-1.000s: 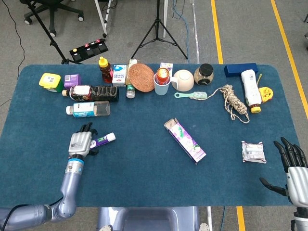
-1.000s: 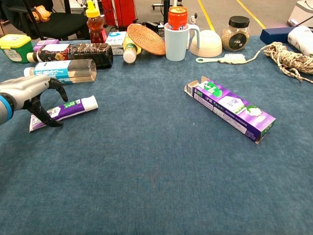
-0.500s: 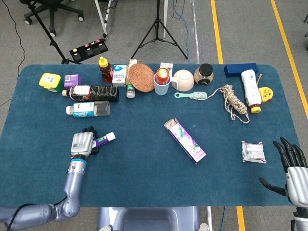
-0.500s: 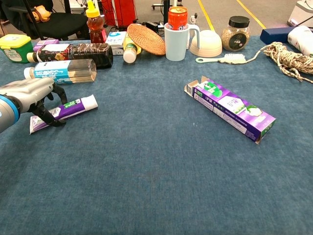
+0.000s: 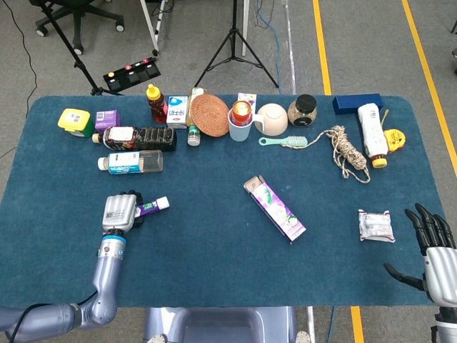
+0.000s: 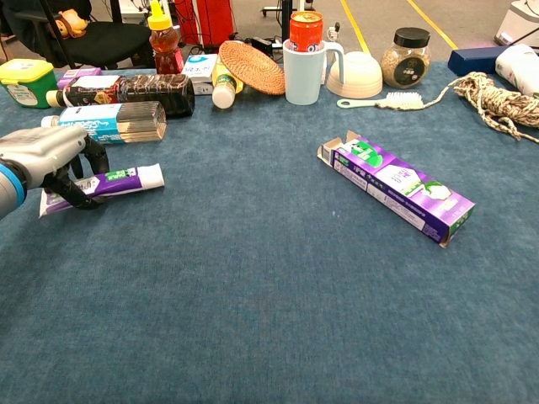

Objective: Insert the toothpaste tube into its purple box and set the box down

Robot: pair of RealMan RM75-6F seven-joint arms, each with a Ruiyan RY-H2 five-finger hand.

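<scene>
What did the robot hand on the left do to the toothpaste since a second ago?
The left robot hand closed its fingers around the toothpaste tube, which it only hovered over before. The tube also turned a little, its tail end swinging toward the far side of the table. The purple box stayed where it lay, flaps open, and the right robot hand stayed open at the table's edge.

Toothpaste tube (image 6: pixel 114 179) white-purple; box (image 6: pixel 396 185) purple, green-white print; tablecloth (image 6: pixel 269 295) dark blue.

Purple toothpaste tube (image 6: pixel 114 179) lies flat; purple box (image 6: pixel 396 185) flat, end open.
</scene>
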